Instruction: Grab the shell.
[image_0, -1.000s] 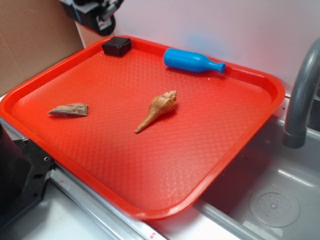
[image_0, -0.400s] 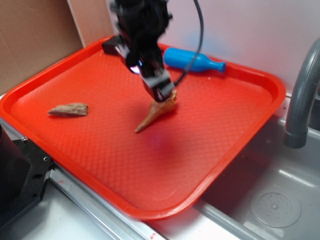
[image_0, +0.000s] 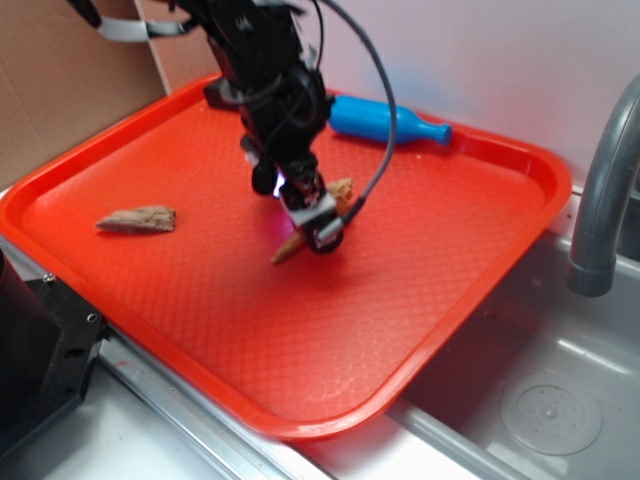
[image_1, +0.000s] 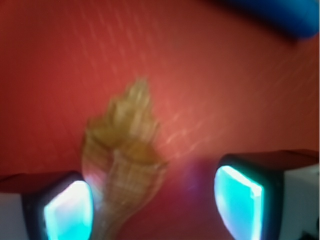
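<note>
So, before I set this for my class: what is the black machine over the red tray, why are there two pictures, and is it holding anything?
It is a robot arm ending in a gripper, a two-fingered claw. One picture is taken from outside, looking down on the tray. The other comes from a camera on the arm's wrist, looking between the fingers. On the tray lie a shell, a wood-like fragment, a blue bottle and a black block. Nothing is held: the jaws stand open, with the shell between them, close to one finger.
</note>
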